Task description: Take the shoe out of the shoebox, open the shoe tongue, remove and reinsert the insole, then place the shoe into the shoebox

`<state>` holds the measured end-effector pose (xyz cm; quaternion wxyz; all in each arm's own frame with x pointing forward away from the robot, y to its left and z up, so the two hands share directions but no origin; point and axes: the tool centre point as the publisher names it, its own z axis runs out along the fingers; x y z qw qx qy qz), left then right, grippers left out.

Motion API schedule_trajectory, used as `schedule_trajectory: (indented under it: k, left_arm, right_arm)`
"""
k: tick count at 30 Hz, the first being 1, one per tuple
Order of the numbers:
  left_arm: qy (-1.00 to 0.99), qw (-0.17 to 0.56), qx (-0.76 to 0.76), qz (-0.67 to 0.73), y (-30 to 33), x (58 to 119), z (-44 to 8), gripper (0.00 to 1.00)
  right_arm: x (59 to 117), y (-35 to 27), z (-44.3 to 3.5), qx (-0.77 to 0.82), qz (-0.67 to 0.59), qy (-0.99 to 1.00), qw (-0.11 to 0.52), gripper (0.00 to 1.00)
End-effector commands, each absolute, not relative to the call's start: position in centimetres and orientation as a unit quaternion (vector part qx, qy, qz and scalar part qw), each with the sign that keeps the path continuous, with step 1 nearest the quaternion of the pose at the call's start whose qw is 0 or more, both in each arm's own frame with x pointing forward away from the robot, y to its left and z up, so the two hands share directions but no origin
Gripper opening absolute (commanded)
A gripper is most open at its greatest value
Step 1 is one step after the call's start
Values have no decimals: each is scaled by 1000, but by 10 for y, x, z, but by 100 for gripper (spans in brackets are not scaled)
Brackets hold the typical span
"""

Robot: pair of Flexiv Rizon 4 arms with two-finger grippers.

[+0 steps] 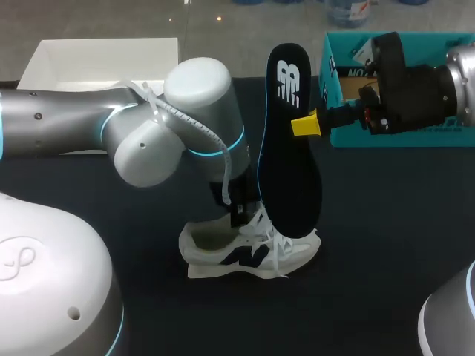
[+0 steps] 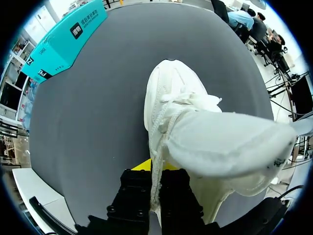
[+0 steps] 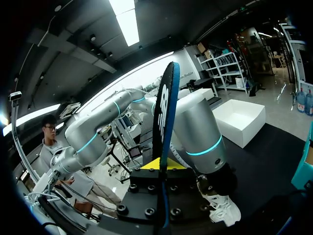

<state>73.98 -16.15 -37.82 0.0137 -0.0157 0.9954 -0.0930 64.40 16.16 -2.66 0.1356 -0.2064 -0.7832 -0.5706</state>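
A white shoe (image 1: 252,252) with a dark side logo lies on its sole on the black table, toe to the right. My left gripper (image 1: 239,215) comes straight down onto its opening. In the left wrist view this gripper (image 2: 155,178) is shut on the shoe's (image 2: 171,98) laced upper edge, with the tongue (image 2: 225,142) folded out beside it. A black insole (image 1: 289,141) stands upright over the shoe's toe end, my right gripper (image 1: 306,124) shut on its edge. In the right wrist view the insole (image 3: 164,112) rises edge-on from between that gripper's (image 3: 161,171) fingers.
The teal shoebox (image 1: 401,137) stands at the back right, behind my right arm. A white box part (image 1: 96,59) lies at the back left, partly hidden by my left arm (image 1: 193,111). Bare black table lies in front of the shoe.
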Motion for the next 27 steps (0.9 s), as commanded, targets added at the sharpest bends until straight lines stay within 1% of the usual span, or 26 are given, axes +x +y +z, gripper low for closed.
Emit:
schedule_trajectory:
  k: [1,19,23,26,27]
  left_arm:
    - [995,15,-15,-94,-160,739,-378,0]
    - [995,15,-15,-94,-160,739,-378,0]
    - [988,-32,99,-115,-153,748,-360,0]
    - [963,-109,216,-119,-150,759,-355,0]
    - [957,-125,235,-117,-148,763,-355,0]
  right_arm:
    - [645,164,-27,-207,-571,-783,136,0]
    - [645,164,-27,-207,-571,-783,136,0]
    - [645,164,-27,-207,-571,-783,136,0]
    - [645,164,-27,-207,-571,-783,136,0]
    - [645,164,-27,-207,-571,-783,136,0]
